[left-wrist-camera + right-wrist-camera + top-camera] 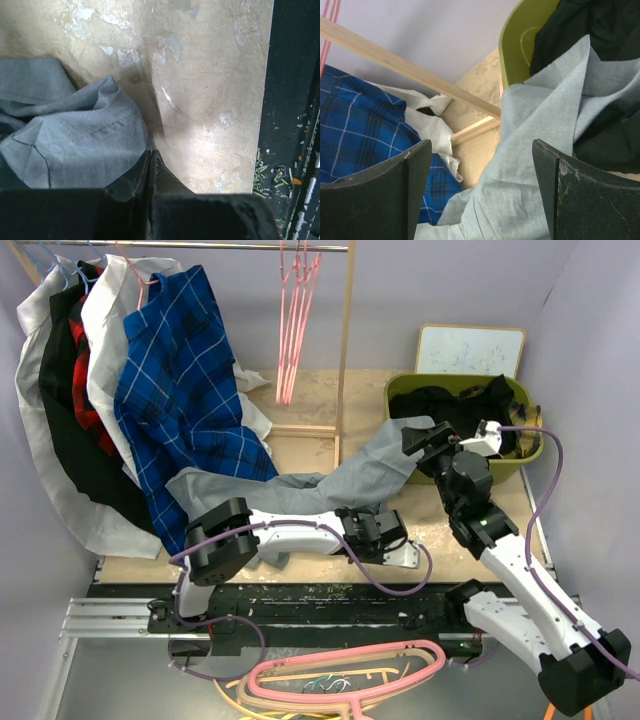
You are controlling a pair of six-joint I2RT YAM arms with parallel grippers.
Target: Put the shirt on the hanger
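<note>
The grey shirt [300,485] lies stretched across the table, its right end draped up over the green bin's rim. In the left wrist view its folded edge [75,145] lies just left of my fingertips. My left gripper [392,540] [150,152] is low on the table by the front edge. Its jaws are pressed together; no cloth shows between them. My right gripper [415,435] [481,145] is wide open above the shirt [540,165] near the bin and holds nothing. Thin pink hangers [295,320] hang on the rail at the back.
The green bin [530,445] [512,45] holds a black garment [470,405] [590,30]. A blue checked shirt [185,380] [360,135] and other clothes hang at the left. A wooden rack post [345,350] stands mid-table. Chunky pink and cream hangers [350,670] lie below the front edge.
</note>
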